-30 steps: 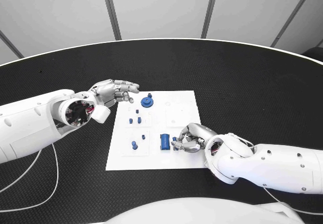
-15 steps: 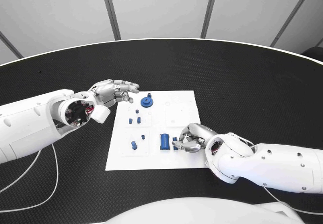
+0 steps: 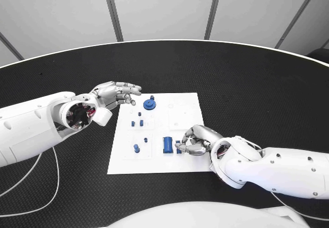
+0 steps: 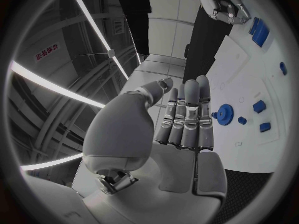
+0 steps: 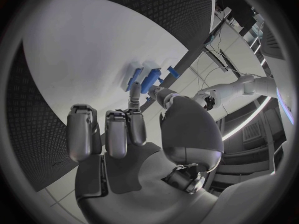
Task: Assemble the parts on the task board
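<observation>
The task board (image 3: 185, 107), a white rectangular plate, lay in the middle of the black table (image 3: 260, 85) with its long axis running from near to far. On its far part sat a blue gear (image 3: 149, 104), flat, with a small peg standing up from its centre. Nearer, on the left half of the board, two short blue pins (image 3: 137, 123) stood side by side, and nearer still another small blue piece (image 3: 138, 147) stood beside a tiny one. The largest part, a blue cylinder on its side, lay near the middle of the board's near half, its long axis running near to far, parallel to the board's long sides.

The right hand (image 3: 192, 141) was down over the near right part of the board, just right of the cylinder. Its fingers were curled in, with nothing between them, above a small blue piece (image 3: 178, 145), which showed at their tips next to the cylinder; the right wrist view showed the fingertips (image 5: 134, 103) in front of the blue parts (image 5: 142, 79).

The left hand (image 3: 113, 93) hovered at the board's far left corner, just left of the gear. In the left wrist view its fingers (image 4: 187, 114) lay straight and close together, the thumb apart, with nothing in them.
</observation>
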`<state>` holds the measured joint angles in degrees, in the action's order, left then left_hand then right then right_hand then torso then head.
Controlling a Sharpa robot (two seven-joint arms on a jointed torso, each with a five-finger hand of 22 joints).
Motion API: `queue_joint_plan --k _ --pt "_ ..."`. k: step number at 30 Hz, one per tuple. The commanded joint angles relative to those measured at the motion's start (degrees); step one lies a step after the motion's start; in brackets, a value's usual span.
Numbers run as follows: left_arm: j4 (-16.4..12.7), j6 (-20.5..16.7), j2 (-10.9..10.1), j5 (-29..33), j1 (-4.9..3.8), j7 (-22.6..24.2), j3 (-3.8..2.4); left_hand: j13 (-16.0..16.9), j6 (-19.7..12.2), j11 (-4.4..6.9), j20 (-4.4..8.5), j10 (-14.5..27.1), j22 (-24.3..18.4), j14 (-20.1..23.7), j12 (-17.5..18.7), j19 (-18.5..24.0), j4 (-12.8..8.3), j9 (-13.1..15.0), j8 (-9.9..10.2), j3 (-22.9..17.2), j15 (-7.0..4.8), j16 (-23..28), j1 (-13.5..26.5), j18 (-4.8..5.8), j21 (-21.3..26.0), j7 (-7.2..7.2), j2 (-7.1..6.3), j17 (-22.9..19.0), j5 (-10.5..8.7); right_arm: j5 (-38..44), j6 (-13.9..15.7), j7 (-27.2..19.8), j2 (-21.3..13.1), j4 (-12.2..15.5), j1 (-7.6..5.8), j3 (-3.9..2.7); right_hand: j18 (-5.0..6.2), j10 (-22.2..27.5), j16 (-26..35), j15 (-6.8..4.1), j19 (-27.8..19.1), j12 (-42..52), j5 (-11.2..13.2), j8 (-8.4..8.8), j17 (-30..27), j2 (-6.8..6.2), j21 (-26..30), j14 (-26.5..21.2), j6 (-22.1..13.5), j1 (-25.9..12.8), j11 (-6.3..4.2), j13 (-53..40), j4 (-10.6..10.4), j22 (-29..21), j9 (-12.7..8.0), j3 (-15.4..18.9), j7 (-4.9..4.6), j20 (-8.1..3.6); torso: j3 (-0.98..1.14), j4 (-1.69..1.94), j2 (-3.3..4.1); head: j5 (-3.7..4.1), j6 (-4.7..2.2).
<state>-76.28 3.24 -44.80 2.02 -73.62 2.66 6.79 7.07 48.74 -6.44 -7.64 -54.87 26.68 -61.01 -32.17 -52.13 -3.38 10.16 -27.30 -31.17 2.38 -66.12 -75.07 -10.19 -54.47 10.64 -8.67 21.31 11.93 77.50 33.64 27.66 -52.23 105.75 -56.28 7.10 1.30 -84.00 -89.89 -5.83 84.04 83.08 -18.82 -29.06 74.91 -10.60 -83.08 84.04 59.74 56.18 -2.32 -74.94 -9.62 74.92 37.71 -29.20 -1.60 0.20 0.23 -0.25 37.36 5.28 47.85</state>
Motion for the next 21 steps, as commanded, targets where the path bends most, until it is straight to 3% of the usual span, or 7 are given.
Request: queue_joint_plan --k 1,8,11,13,15,19,21 --pt "0.1 0.0 0.0 0.0 0.00 0.1 0.00 0.0 -0.3 -0.01 -0.02 0.4 -0.1 0.5 -0.4 -0.2 0.3 0.0 -0.3 0.1 -0.07 -0.3 0.3 -0.40 0.2 -0.20 0.31 -0.1 0.23 -3.7 2.1 -6.0 -1.4 0.1 -0.62 -0.04 0.41 -2.8 0.5 0.10 4.3 -1.3 0.0 1.09 14.1 -0.40 1.4 5.7 -1.7 1.6 0.24 -10.9 1.0 11.7 -0.4 -0.1 -0.53 -0.09 0.06 -0.07 -0.18 -0.17 -0.23" --pt "1.0 -0.7 0.1 1.4 0.05 1.7 0.02 0.0 -0.3 -0.04 -0.03 0.4 -0.1 0.5 -0.4 -0.2 0.4 0.0 -0.3 0.2 -0.05 -0.3 0.5 -0.38 0.3 -0.17 0.26 -0.1 0.20 -22.9 4.1 -26.1 -3.8 -2.3 -3.83 -0.06 3.10 3.5 6.3 2.17 0.6 -14.8 3.3 5.95 5.5 -1.05 16.4 3.3 -6.0 6.6 2.77 -4.1 3.3 5.4 -2.8 0.7 -3.42 1.74 -0.04 -0.47 -0.93 -0.20 -1.48" --pt "1.9 -1.1 0.3 4.2 0.22 3.2 0.02 0.0 -0.5 -0.07 -0.16 0.5 -0.5 0.7 -0.4 -0.1 1.1 0.0 -0.3 0.5 0.07 -0.2 1.3 -0.35 0.9 -0.18 0.02 -0.2 0.15 -34.5 2.6 -34.0 -3.9 -5.6 -5.99 -0.06 6.78 13.6 17.8 3.41 -6.0 -34.5 4.7 8.12 -7.3 -0.85 40.5 -1.8 -8.3 9.0 4.10 7.1 4.0 -6.1 -3.4 1.2 -4.93 3.05 -0.36 -0.81 -1.79 -0.39 -1.82" --pt "2.5 -1.4 0.5 6.0 0.40 4.2 0.02 0.0 -0.9 -0.21 -0.48 0.9 -1.1 3.1 -0.5 0.5 1.7 -0.1 -0.3 0.6 0.36 1.5 1.6 -0.22 1.9 -0.15 -0.26 -1.1 0.10 -40.5 1.5 -37.6 -3.7 -8.1 -7.29 -0.06 9.04 20.8 29.5 4.28 -11.0 -48.0 5.5 9.23 -18.3 -0.85 58.5 -7.2 -9.4 10.4 4.85 16.0 4.4 -15.9 -4.0 1.0 -5.97 3.94 -0.56 -1.01 -2.31 -0.40 -2.95" --pt "3.0 -1.7 0.6 7.8 0.57 5.2 0.03 -0.1 -1.0 -0.39 -0.90 1.1 -1.9 5.2 -0.5 1.9 2.2 0.0 -0.4 0.8 0.68 3.8 1.7 -0.19 3.5 -0.07 -0.50 -2.1 -0.04 -45.1 0.5 -40.3 -3.3 -10.4 -8.30 -0.06 9.05 22.8 41.7 5.05 -12.2 -51.4 5.7 10.40 -28.8 -0.67 62.4 -12.7 -10.8 11.5 5.81 19.7 4.5 -19.5 -5.0 0.2 -6.65 4.69 -0.66 -1.15 -2.62 -0.42 -3.48" --pt "4.5 -2.2 1.3 11.4 0.93 7.5 0.03 -1.9 -1.4 -1.51 -2.40 3.2 -4.9 10.8 2.2 6.2 3.3 0.1 -0.7 0.0 2.34 11.6 1.6 0.26 9.2 0.53 -0.81 -5.7 -0.04 -52.8 -1.4 -45.8 -1.9 -15.9 -10.18 -0.07 9.13 22.2 51.0 5.61 -13.3 -59.8 6.0 11.14 -32.4 0.03 69.5 -15.7 -9.5 14.8 5.13 31.8 5.9 -27.2 -6.9 -2.8 -5.68 5.30 -0.99 -1.47 -3.42 -1.02 -5.34" --pt "5.3 -2.6 1.7 13.2 1.12 8.7 0.03 -3.2 -2.6 -2.10 -3.58 3.1 -7.0 12.3 4.2 8.1 3.8 -0.2 0.0 -0.7 3.24 17.0 1.6 0.41 13.0 0.92 -1.20 -8.0 -0.23 -55.6 -2.3 -47.9 -1.0 -18.5 -10.95 -0.13 9.06 22.6 54.2 5.99 -14.7 -62.9 6.3 11.71 -33.7 -0.72 71.6 -17.5 -9.4 14.5 5.98 35.6 5.9 -29.2 -7.5 -3.0 -6.04 5.71 -1.05 -1.55 -3.62 -1.10 -6.38"
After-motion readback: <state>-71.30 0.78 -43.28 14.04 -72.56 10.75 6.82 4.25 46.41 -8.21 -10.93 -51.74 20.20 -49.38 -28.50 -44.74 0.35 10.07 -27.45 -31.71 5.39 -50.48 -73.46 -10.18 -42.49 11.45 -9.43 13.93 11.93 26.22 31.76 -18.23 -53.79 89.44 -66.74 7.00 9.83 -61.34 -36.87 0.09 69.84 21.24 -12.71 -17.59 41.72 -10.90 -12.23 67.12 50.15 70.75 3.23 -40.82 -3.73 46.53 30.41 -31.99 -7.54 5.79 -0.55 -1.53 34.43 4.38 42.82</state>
